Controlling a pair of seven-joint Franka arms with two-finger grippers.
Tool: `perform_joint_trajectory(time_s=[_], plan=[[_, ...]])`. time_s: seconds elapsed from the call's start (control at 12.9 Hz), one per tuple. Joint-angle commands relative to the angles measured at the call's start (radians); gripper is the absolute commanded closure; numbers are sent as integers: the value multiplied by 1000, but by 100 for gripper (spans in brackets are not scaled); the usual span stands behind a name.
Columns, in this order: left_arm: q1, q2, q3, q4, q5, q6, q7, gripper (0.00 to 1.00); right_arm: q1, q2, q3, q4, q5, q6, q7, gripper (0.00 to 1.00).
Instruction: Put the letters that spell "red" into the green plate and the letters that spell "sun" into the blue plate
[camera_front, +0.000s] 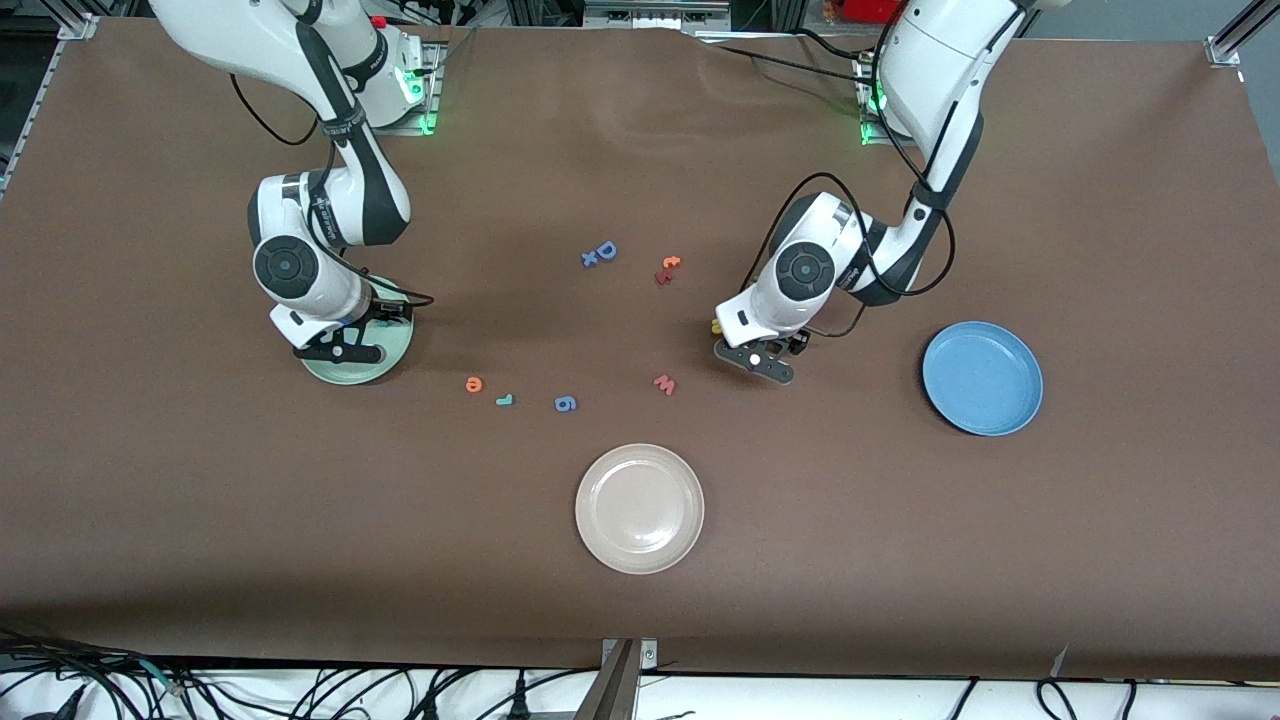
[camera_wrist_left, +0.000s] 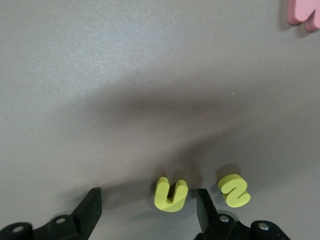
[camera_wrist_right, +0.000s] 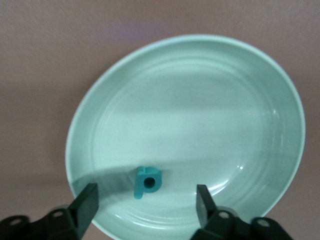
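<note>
Brown table (camera_front: 200, 520), and plenty scattered on it: green plate (camera_front: 392, 358) toward the right arm's end, blue plate (camera_front: 983, 378) toward the left arm's end, beige-white plate (camera_front: 640, 508) nearest the front camera. Loose letters lie mid-table: orange "e" (camera_front: 474, 384), teal "r" (camera_front: 505, 400), blue "6" (camera_front: 565, 403), salmon "w" (camera_front: 664, 384), blue "D" (camera_front: 601, 253), a red-and-orange pair (camera_front: 667, 270), plus yellow "u" (camera_wrist_left: 171, 194) beside yellow "s" (camera_wrist_left: 234, 190).

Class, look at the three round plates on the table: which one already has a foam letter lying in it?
The green plate under the right gripper: a teal "d" lies in it. The blue plate and the beige-white plate hold nothing.
</note>
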Motion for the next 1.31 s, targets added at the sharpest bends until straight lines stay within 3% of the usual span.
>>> perform_joint_trajectory(time_s=[0.0,0.23,0.39,0.62,0.93,1.24], plan=[[-32,17,9,6,28,14,-44,15,11,-20,6,87,17,-76,23,1],[-40,31,11,3,30,41,-44,22,43,15,37,208,19,-92,156,1],[-40,32,11,1,49,49,-44,32,45,98,86,307,19,-92,261,14],[-38,32,11,1,71,50,-45,44,45,201,123,423,22,-79,350,43],[-29,29,11,1,73,50,-33,66,46,281,137,460,56,12,361,44],[12,-6,9,6,73,26,-19,77,52,312,144,451,56,66,359,44]])
